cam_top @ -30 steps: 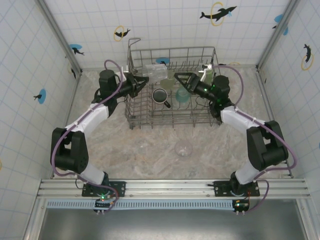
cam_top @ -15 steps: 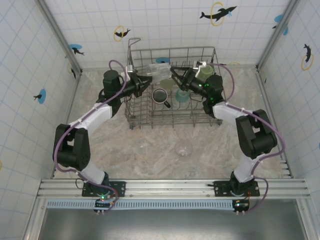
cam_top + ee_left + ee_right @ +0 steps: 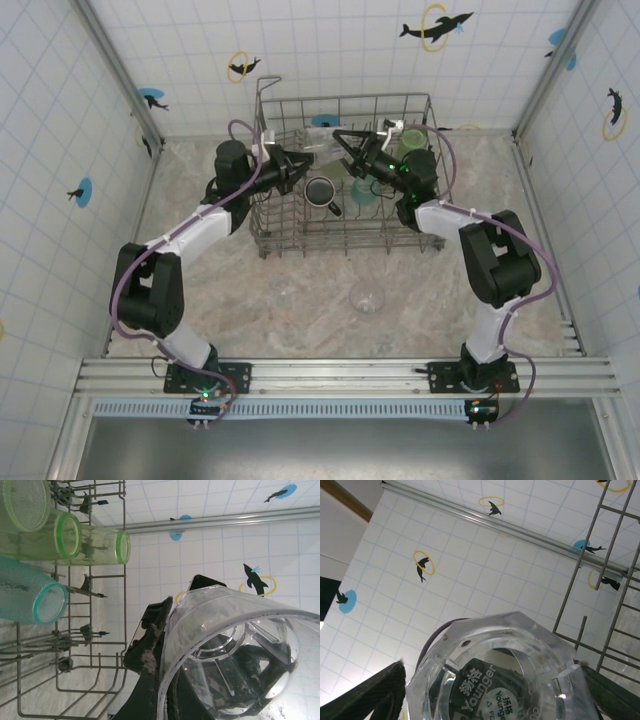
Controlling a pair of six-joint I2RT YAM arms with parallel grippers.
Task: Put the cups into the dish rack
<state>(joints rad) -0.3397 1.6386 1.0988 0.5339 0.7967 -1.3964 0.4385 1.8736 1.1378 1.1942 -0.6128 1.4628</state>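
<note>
Dish rack (image 3: 345, 245) far-centre on the surface (image 3: 250, 290), mug (image 3: 320, 190) inside at its middle, tumblers (image 3: 365, 190) just to its right, raised cup (image 3: 230, 630) over the rack's back, clear cups out front.

1. The black-and-white jointed left arm (image 3: 190, 235) rises from its base at the near edge, folds at the elbow and stretches forward and inward.
2. Its wrist lies nearly level, and the left gripper (image 3: 296, 165) points to the right, towards the other arm.
3. The left gripper is clamped on the wall of a clear colourless plastic tumbler (image 3: 235, 650), with one dark finger (image 3: 150, 645) outside it.
4. The matching right arm (image 3: 480, 235) bends sharply at the elbow and reaches forward and left.
5. The right gripper (image 3: 347, 142) faces the left one, its fingers (image 3: 375, 695) spread wide on either side of the tumbler's base.
</note>
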